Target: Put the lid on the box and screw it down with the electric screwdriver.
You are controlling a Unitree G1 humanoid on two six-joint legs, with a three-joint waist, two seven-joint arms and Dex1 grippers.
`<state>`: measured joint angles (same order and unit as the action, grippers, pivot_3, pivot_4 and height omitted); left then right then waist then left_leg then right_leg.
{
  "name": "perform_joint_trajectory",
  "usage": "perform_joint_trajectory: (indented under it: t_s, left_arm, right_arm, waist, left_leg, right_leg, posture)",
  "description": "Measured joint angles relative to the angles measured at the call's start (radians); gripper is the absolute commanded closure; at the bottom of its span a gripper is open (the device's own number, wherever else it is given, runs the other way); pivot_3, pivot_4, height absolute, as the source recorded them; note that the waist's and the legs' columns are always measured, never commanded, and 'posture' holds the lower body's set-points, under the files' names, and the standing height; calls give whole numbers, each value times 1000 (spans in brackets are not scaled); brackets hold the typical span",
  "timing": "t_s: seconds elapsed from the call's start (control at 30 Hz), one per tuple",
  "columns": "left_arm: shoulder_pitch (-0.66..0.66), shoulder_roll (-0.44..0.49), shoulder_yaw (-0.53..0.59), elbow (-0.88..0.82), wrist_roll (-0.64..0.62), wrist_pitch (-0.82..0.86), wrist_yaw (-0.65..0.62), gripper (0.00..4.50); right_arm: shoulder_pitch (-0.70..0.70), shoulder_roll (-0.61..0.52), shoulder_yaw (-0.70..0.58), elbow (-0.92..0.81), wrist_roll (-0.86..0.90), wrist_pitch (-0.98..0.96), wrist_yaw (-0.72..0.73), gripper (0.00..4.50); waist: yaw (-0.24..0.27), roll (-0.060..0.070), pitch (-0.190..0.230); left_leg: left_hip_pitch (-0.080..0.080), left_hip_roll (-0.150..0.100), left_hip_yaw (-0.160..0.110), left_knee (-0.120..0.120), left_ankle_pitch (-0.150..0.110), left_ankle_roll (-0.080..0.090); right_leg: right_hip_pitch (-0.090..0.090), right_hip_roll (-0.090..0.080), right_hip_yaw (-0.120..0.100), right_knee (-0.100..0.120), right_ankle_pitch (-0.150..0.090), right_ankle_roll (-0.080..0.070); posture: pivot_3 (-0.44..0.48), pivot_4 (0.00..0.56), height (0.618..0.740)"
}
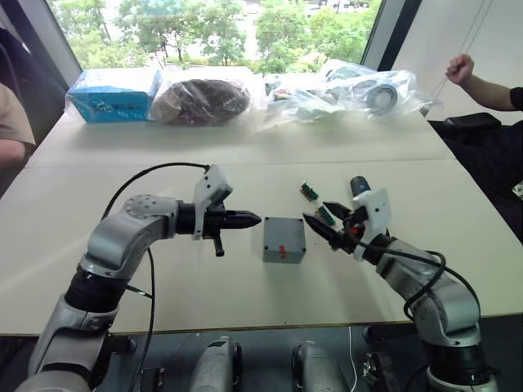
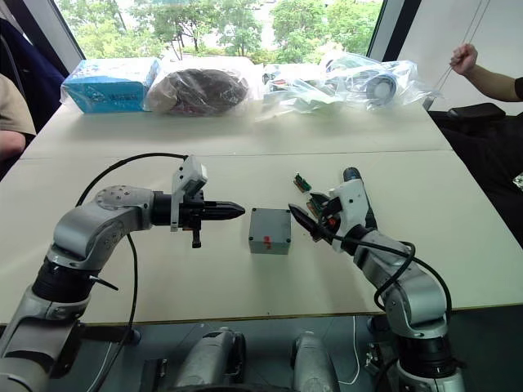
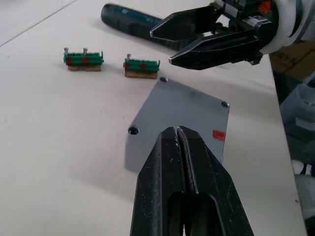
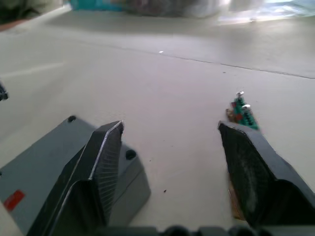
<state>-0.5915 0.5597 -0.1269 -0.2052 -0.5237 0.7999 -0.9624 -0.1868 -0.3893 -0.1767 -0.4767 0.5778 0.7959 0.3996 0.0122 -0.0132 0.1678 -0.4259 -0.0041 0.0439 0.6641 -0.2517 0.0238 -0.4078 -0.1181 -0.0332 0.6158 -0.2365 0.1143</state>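
The grey box (image 1: 283, 251) stands mid-table, a small red mark on its near wall. The lid (image 3: 182, 113), flat with corner screw holes, lies on top of it and looks seated. My left gripper (image 1: 249, 219) is shut and empty, pointing at the box from its left, a little above the table. My right gripper (image 1: 315, 211) is open just right of the box with nothing between its fingers (image 4: 103, 162). The electric screwdriver (image 3: 128, 22), a dark cylinder, lies on the table behind the right gripper.
Two small green connector pieces (image 3: 83, 59) (image 3: 141, 66) lie between the box and the screwdriver. A blue carton (image 1: 114, 94) and several plastic bags (image 1: 368, 90) line the far edge. One person's arm (image 1: 482, 86) is at far right, another person's (image 1: 12, 131) at far left.
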Motion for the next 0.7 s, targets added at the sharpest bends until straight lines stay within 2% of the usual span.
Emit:
perform_joint_trajectory:
  t_s: [0.07, 0.13, 0.23, 0.4, 0.43, 0.53, 0.6, 0.7]
  left_arm:
    - [-28, -24, 13, 0, 0, 0, 40, 4500]
    - [-64, -40, 35, 11, -36, 27, 42, 4500]
    - [-117, -38, 40, 15, -102, 59, -11, 4500]
    - [-129, -13, 4, 15, -93, 28, -72, 4500]
    - [-130, -13, -17, 15, -81, 5, -88, 4500]
    - [-136, -11, -57, 15, -48, -43, -114, 4500]
    - [-137, -5, -72, 15, -21, -75, -127, 4500]
    - [-136, 5, -94, 15, 11, -106, -137, 4500]
  right_arm:
    - [-44, 1, -62, -16, 84, 81, -41, 1379]
    - [-128, -14, -135, -13, 145, 145, -104, 911]
    - [-263, -143, -224, 28, 173, 218, -144, 64]
    - [-393, -321, -233, 227, 190, 451, -146, 64]
    - [-439, -407, -172, 304, 192, 549, -105, 64]
    - [-515, -576, 15, 432, 170, 642, 17, 64]
    - [-547, -630, 118, 501, 147, 651, 104, 64]
    - [-601, -636, 236, 594, 130, 664, 203, 64]
  waist:
    - [0, 0, 0]
    - [-1, 2, 2]
    - [0, 4, 3]
    - [-2, 5, 4]
    - [-3, 7, 5]
    - [-2, 7, 6]
    - [-3, 6, 7]
    - [-12, 6, 7]
  left_leg:
    - [0, 0, 0, 0, 0, 0]
    - [-1, 0, 1, 0, 0, 0]
    - [-1, 0, 1, 0, 0, 0]
    - [-1, 0, 3, -1, 0, 0]
    - [-1, 0, 4, -1, 0, 1]
    - [-1, 0, 4, -1, 0, 1]
    - [-2, 0, 4, -1, -1, 1]
    - [-2, 0, 4, -1, -1, 2]
  right_leg:
    - [0, 0, 0, 0, 0, 0]
    - [-1, 0, 0, 0, 0, 0]
    - [-1, 0, 0, -1, 1, -1]
    - [-1, 0, 0, -1, 1, -1]
    - [-2, 0, 1, -1, 1, -1]
    - [-2, 0, 1, -2, 1, -1]
    - [-2, 0, 1, -3, 1, -1]
    - [-3, 0, 1, -3, 1, -1]
  posture:
    - [0, 150, 740]
    - [0, 150, 740]
    - [0, 150, 740]
    - [0, 150, 740]
    - [0, 150, 740]
    - [0, 150, 740]
    - [0, 150, 740]
    - [0, 150, 740]
